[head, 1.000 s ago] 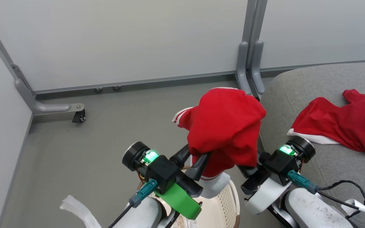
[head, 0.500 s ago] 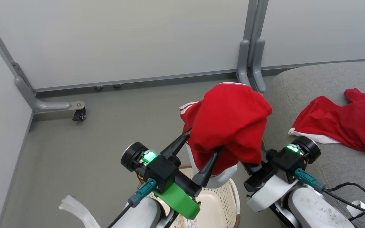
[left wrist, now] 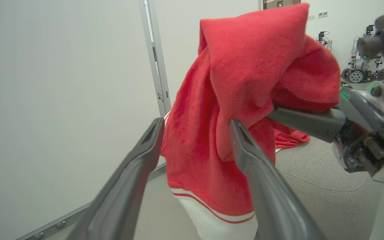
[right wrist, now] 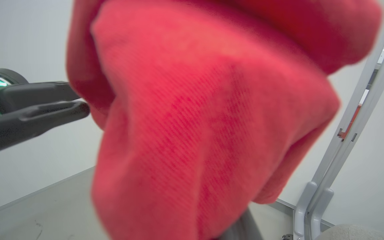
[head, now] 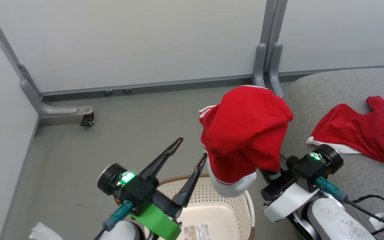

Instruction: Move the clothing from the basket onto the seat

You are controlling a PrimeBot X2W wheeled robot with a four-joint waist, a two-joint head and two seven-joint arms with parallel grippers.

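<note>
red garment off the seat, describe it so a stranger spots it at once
Find the grey seat at right. Off its left edge, above the cream basket, a red garment hangs bunched in the air; the other red one lies spread on the seat.

the garment (head: 245, 133) buries the fingertips of the right hand (head: 273, 173); one dark finger (left wrist: 305, 121) shows going into the folds. in the right wrist view the cloth hangs close and blurred. the basket (head: 235, 206) is cut by the bottom edge, its near left behind the left hand (head: 192, 148); its label (head: 197, 230) is too small to read. the seat (head: 345, 86) and other garment (head: 368, 130) run off the right edge.
</note>
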